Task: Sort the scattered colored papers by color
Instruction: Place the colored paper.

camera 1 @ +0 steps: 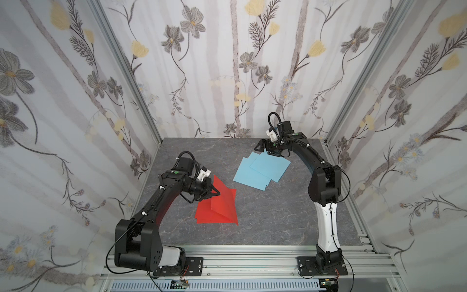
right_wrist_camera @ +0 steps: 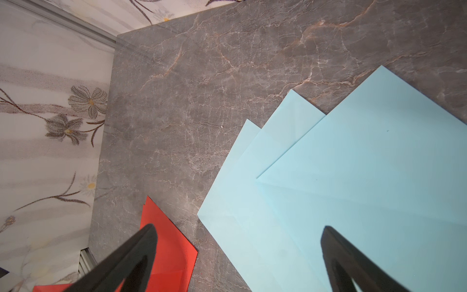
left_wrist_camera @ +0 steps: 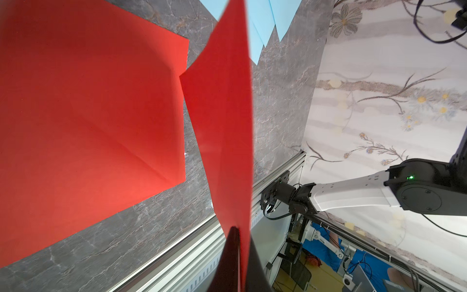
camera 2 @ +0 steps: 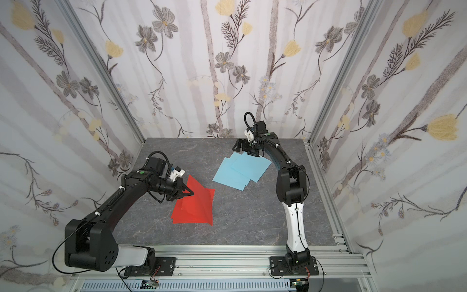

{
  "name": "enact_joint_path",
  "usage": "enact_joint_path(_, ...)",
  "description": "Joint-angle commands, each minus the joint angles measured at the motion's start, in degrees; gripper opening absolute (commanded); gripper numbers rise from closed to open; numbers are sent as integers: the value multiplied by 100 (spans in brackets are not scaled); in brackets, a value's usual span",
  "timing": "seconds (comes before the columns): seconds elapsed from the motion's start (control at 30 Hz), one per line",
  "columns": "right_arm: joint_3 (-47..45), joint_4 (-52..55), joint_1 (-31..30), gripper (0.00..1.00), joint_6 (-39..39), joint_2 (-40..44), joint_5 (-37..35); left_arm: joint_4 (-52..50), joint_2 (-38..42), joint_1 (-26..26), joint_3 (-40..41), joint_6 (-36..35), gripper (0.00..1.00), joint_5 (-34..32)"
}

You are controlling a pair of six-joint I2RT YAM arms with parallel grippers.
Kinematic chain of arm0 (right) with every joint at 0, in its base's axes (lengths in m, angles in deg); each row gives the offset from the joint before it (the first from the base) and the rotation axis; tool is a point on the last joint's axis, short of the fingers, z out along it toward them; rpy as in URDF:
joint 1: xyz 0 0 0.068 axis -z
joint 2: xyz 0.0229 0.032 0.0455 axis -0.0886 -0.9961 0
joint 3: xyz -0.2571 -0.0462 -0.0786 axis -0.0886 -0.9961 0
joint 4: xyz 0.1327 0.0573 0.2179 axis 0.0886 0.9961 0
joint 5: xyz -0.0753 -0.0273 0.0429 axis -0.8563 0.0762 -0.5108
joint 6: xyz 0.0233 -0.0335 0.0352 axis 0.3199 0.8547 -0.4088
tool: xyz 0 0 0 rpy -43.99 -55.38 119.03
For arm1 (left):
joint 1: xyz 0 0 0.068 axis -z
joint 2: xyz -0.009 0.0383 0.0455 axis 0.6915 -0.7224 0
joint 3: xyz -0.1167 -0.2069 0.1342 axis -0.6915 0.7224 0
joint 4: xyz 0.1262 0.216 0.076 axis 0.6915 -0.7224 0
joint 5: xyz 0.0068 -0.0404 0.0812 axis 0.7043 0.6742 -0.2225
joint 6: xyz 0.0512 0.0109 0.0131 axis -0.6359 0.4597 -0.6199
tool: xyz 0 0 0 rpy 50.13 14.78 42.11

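While the left tool (camera 1: pixel 217 193) pinches shut on one red sheet (camera 1: pixel 226 199), holding it tilted up over the other reds (camera 1: pixel 204 217) at the tabletop's (camera 1: pixel 278 222) 8 o'clock, the right tool (camera 1: pixel 266 150) hangs open above three fanned blues (camera 1: pixel 260 169) at 1 o'clock, gripping nothing. The two colours lie close together.

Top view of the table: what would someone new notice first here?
A bright red sheet stands tilted up, pinched in the left gripper over more red papers lying flat on the left of the grey table. Farther back on the right, light blue papers lie fanned out, with the right gripper open over their far corner.
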Motion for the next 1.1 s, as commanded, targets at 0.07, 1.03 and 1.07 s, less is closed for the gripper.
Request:
enact_joint_path(0.07,-90,-94,-15,100,15,71,-5,-405,-177,4,-212,-652,0,23)
enact_joint_path(1.03,-49,-328,-171,100,-312,-154,57,-134,-1039,125,-505,-1025,0,-546)
enact_joint_path(1.07,-49,-333,-173,100,-325,-156,62,-91,-1039,119,-488,-1004,0,-631)
